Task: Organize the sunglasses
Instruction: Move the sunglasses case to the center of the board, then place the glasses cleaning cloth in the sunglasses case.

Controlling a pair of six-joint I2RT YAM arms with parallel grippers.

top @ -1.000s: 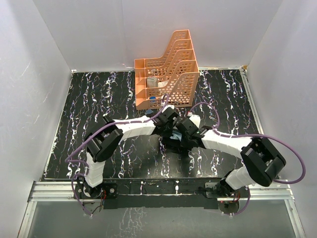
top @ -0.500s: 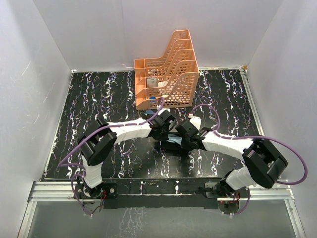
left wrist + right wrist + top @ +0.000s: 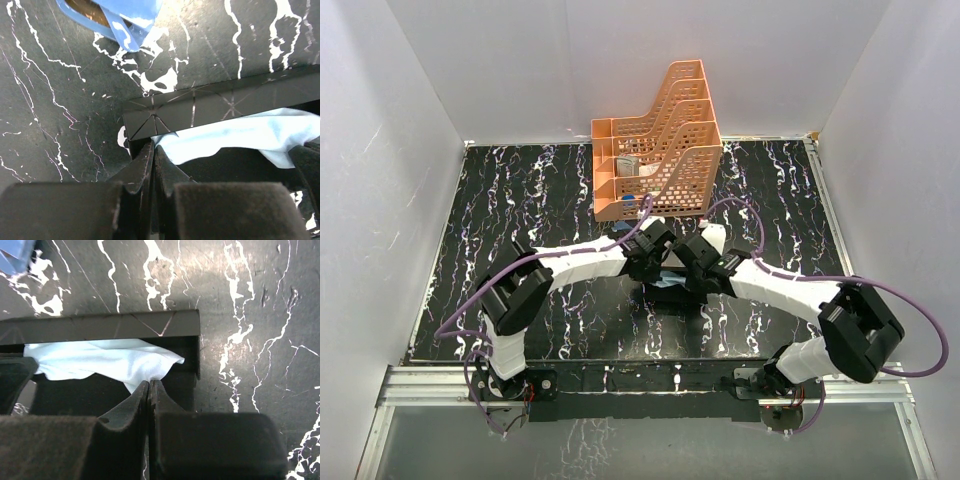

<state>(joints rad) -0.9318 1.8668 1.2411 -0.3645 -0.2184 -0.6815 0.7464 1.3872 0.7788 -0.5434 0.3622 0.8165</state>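
In the last second we drew the left arm away from the right over the black case (image 3: 210, 107), left hand (image 3: 152, 150) and right hand (image 3: 149, 386) each pinched shut at its far edge, cloth (image 3: 100, 360) inside, so the sunglasses (image 3: 127, 22), on the counter (image 3: 60, 110) just beyond, remained unpacked.

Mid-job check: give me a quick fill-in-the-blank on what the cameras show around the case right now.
1. The pale blue cloth lies inside the open black ____.
2. The left hand and the right hand both have their fingers ____.
3. The sunglasses lie on the table, ____ the case.
4. The rack at the back of the table is coloured ____.
Missing words: case; shut; outside; orange.
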